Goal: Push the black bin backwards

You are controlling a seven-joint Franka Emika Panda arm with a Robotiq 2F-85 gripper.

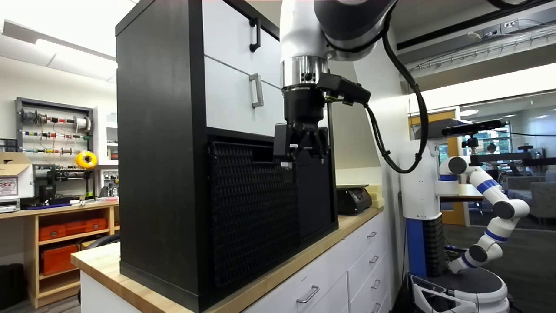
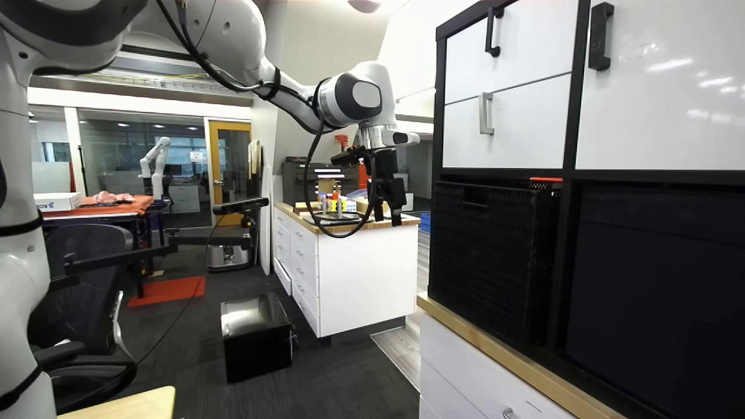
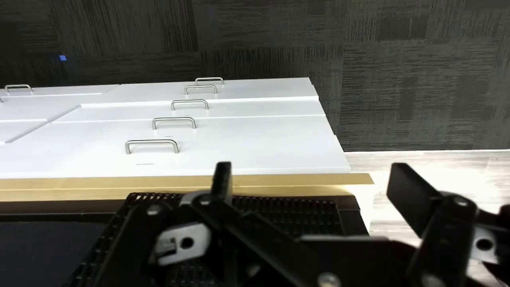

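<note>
The black bin (image 1: 254, 213) sits in the lower compartment of the tall black cabinet (image 1: 156, 152). It also shows in an exterior view (image 2: 483, 256), where part of its side face shows, so it stands out past the cabinet front there. A handle slot is near its top edge. In the wrist view the bin's woven face (image 3: 291, 211) is partly hidden by the gripper's linkage. My gripper (image 1: 302, 150) points down in front of the cabinet, near the height of the bin's top. It is open and empty in the wrist view (image 3: 310, 171), and apart from the bin in an exterior view (image 2: 388, 216).
White drawer fronts with handles (image 1: 256, 90) are above the bin. A dark panel (image 1: 313, 195) fills the neighbouring compartment. The cabinet stands on a wooden counter (image 1: 278, 278) over white drawers. A red item (image 2: 546, 179) shows above the bin. A black device (image 1: 354, 199) is on the counter.
</note>
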